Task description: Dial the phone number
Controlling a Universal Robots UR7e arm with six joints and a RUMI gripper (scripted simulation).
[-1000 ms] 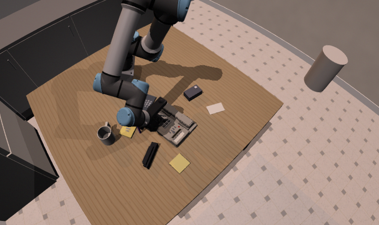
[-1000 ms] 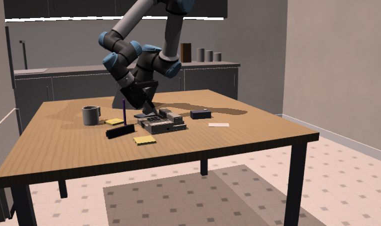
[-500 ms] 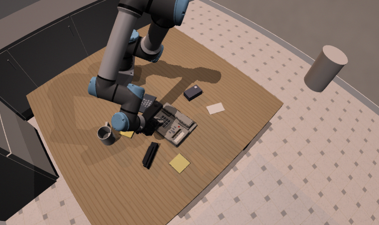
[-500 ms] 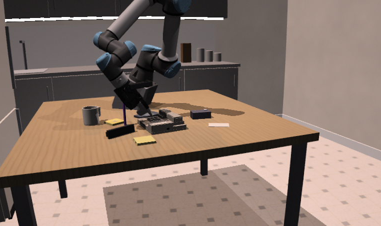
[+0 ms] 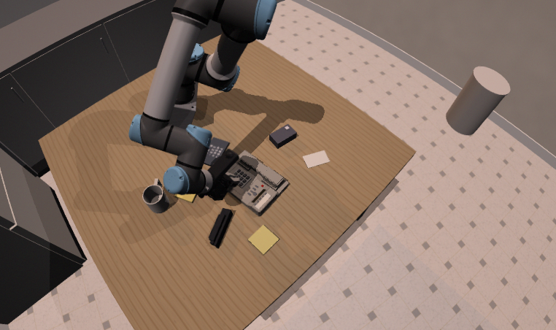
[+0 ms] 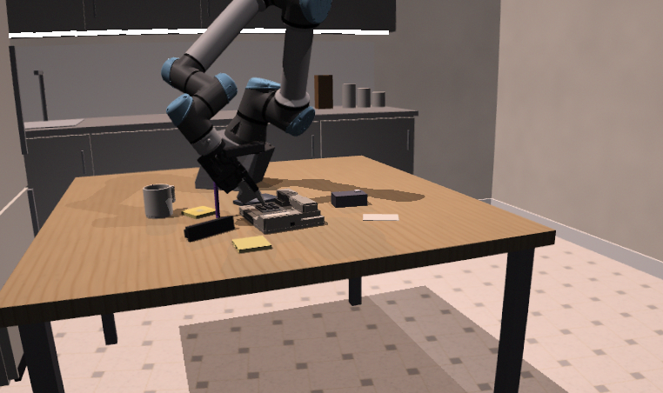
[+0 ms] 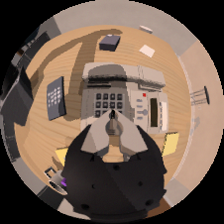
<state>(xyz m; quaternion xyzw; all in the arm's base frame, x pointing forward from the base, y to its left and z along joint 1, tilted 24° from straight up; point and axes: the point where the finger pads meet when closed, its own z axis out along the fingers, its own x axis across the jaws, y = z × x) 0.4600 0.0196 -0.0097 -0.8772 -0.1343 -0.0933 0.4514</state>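
Observation:
The grey desk phone [image 5: 268,196] [image 6: 295,222] [image 7: 154,111] lies mid-table with its handset [image 5: 265,169] [image 6: 301,199] [image 7: 121,74] in the cradle. My gripper [image 5: 236,179] [image 6: 261,199] [image 7: 112,110] is shut with nothing between its fingers. The joined tips point down at the lower middle of the dark keypad [image 5: 244,175] [image 6: 269,207] [image 7: 108,100]; I cannot tell if they touch a key. A white paper note [image 5: 316,158] [image 6: 380,216] [image 7: 147,50] lies to the phone's right; its writing is unreadable.
A yellow sticky pad [image 5: 263,239] [image 6: 251,243] [image 7: 169,144] and a black bar [image 5: 220,227] [image 6: 209,228] lie in front of the phone. Another yellow pad [image 6: 198,211], a grey mug [image 5: 154,198] [image 6: 157,200], a calculator [image 5: 217,149] [image 7: 55,97] and a dark box [image 5: 283,135] [image 6: 349,197] [image 7: 110,42] lie around.

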